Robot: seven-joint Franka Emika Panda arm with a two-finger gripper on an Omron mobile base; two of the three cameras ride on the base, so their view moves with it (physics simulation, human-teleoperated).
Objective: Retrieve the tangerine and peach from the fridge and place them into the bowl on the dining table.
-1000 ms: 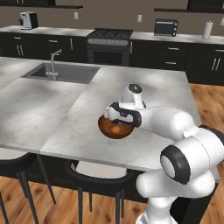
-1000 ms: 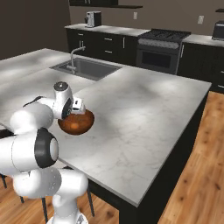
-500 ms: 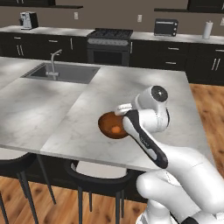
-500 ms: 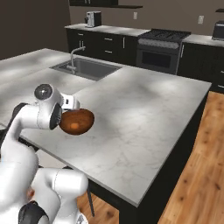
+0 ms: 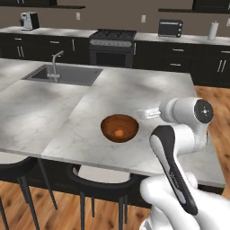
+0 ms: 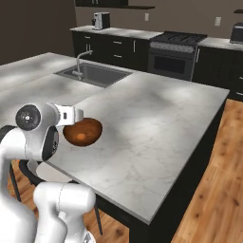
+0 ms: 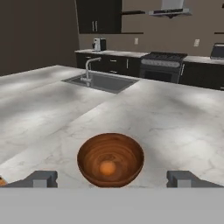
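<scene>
The reddish-brown bowl [image 5: 108, 123] [image 6: 92, 124] [image 7: 87, 151] stands near the front edge of the marble dining table [image 5: 67, 121] [image 6: 156, 123] [image 7: 175, 127]. A small plain orange fruit, the tangerine [image 5: 119, 133] [image 6: 81, 137] [image 7: 107, 168], lies in its bottom. My gripper [image 5: 143, 113] [image 6: 78, 114] [image 7: 112, 178] hovers level beside and slightly above the bowl, open and empty, its fingertips [image 7: 41, 178] spread wide on either side of the bowl in the hand view. The peach and the fridge are out of view.
A sink with a faucet [image 5: 63, 74] [image 6: 92, 73] is set into the far left of the table. Dark stools [image 5: 103, 179] stand under the table's front edge. Wall counters with a stove [image 5: 112, 45] line the back. Wood floor lies to the right.
My hand has drawn back from right over the bowl toward my body and levelled out. The bowl with the fruit inside is uncovered. The jaws have stayed open.
</scene>
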